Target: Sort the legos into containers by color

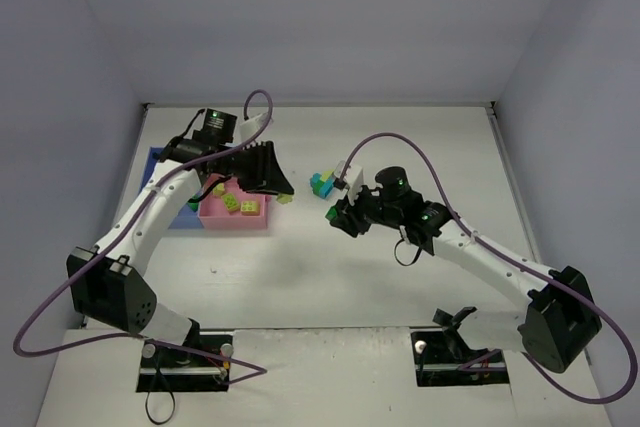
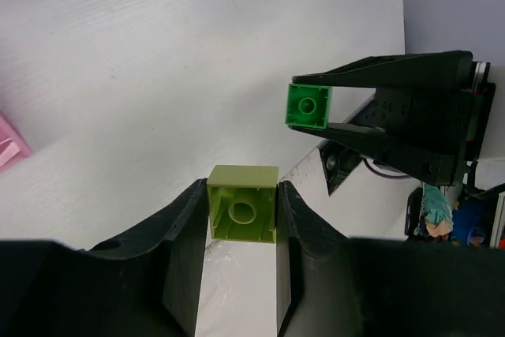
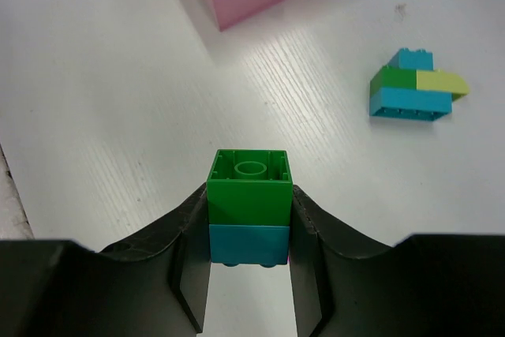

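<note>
My left gripper (image 2: 242, 195) is shut on a yellow-green lego (image 2: 242, 204), held just right of the pink container (image 1: 238, 219). My right gripper (image 3: 250, 215) is shut on a dark green lego stacked on a teal one (image 3: 249, 195), above the table's middle. The overhead view shows that gripper (image 1: 335, 214) a little right of the left gripper (image 1: 284, 195). A clump of teal, green and yellow-green legos (image 3: 414, 88) lies on the table beyond it. Several yellow-green legos (image 1: 240, 206) lie in the pink container. The blue container (image 1: 157, 161) is mostly hidden under the left arm.
White walls close the table at the back and both sides. The right gripper with its green lego (image 2: 308, 106) faces the left wrist camera at close range. A purple cable (image 1: 400, 142) arcs over the right arm.
</note>
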`<act>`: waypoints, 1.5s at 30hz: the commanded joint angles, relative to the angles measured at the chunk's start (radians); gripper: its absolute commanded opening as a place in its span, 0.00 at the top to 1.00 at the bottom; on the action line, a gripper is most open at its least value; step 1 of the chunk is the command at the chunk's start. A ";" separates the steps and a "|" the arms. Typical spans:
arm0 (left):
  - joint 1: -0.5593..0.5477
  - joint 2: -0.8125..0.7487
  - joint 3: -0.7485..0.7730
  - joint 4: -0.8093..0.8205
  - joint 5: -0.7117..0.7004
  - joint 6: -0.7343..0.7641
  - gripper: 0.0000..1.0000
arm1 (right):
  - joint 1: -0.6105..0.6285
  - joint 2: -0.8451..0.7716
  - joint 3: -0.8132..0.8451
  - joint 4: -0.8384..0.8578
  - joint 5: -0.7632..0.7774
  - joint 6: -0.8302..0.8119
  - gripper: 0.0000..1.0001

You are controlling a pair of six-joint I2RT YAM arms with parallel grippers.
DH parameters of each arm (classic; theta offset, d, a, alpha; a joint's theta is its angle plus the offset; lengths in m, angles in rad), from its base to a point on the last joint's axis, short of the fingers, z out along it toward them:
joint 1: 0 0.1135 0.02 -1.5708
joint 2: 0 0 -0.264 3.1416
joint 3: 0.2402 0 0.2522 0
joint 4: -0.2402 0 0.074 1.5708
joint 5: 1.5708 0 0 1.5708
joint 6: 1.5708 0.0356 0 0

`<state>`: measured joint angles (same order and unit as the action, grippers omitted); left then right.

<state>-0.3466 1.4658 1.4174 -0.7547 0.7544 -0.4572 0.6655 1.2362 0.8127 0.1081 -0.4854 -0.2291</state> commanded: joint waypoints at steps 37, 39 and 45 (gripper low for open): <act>-0.051 -0.036 0.015 0.083 0.045 -0.041 0.25 | 0.017 0.121 0.275 0.005 -0.140 -0.072 0.96; -0.071 -0.035 0.012 0.094 0.045 -0.046 0.25 | 0.019 0.124 0.279 0.004 -0.147 -0.072 0.96; -0.095 -0.013 0.012 0.109 0.022 -0.047 0.26 | 0.025 0.121 0.287 -0.002 -0.154 -0.072 0.95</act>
<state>-0.4320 1.4658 1.4113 -0.7071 0.7616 -0.4896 0.6815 1.3602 1.0435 0.0689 -0.6079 -0.2901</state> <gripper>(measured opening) 0.746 0.338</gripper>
